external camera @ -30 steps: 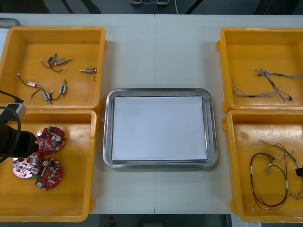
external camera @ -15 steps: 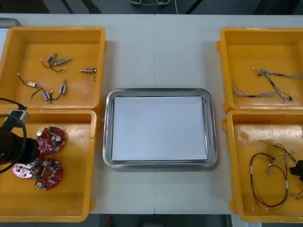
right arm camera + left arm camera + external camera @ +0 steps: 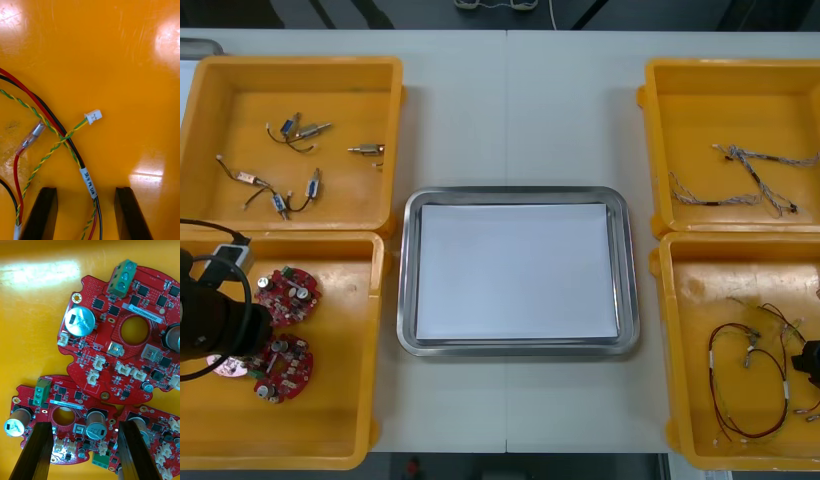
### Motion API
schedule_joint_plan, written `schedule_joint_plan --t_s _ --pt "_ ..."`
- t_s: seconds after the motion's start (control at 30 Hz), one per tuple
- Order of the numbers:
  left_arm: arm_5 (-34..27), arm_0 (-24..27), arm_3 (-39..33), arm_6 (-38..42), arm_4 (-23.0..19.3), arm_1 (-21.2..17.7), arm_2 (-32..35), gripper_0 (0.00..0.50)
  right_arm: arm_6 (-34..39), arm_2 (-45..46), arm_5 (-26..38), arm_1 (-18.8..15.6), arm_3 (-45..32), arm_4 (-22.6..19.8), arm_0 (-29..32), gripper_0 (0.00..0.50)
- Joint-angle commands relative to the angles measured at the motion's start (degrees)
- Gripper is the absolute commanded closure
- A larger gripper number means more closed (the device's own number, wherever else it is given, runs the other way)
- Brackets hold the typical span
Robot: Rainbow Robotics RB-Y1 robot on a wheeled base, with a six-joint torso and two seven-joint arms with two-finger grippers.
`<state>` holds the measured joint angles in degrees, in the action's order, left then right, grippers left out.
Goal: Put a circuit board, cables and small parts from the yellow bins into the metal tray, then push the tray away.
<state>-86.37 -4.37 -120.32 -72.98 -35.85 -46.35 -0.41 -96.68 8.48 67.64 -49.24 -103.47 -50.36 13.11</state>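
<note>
**Left hand open over the circuit boards**

Three round red circuit boards clustered in the near left yellow bin, overlapping, the group strung from near to far. Round, so no long axis; green terminal block on the farthest board pointing away from the fingers. Left hand released, fingers spread astride a lower board, not gripping it. Moved toward the near side since a second ago, now covering most of the board by the bin's outer wall. Right hand open too, low over red and black cables in the near right bin, hardly shifted. Metal tray white inside, mid-bench, between the bins.
</note>
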Motion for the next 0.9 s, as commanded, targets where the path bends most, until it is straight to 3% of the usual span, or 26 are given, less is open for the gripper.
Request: schedule_joint_plan --t_s 0.03,0.3,0.9 --pt "1.9 -2.3 -0.2 -4.5 1.4 -0.1 -1.0 0.000 -2.4 -0.8 -0.5 -2.0 -0.1 -0.8 -0.1 0.500" --pt "2.4 -2.5 0.0 -4.3 2.7 -0.1 -2.0 0.000 -2.5 1.3 0.2 -2.1 -1.2 -2.0 -0.1 0.500" --pt "6.6 -2.6 2.7 -3.8 4.7 -0.3 -5.2 0.003 -2.2 16.0 15.7 -2.1 -12.7 -5.5 -0.7 0.500"
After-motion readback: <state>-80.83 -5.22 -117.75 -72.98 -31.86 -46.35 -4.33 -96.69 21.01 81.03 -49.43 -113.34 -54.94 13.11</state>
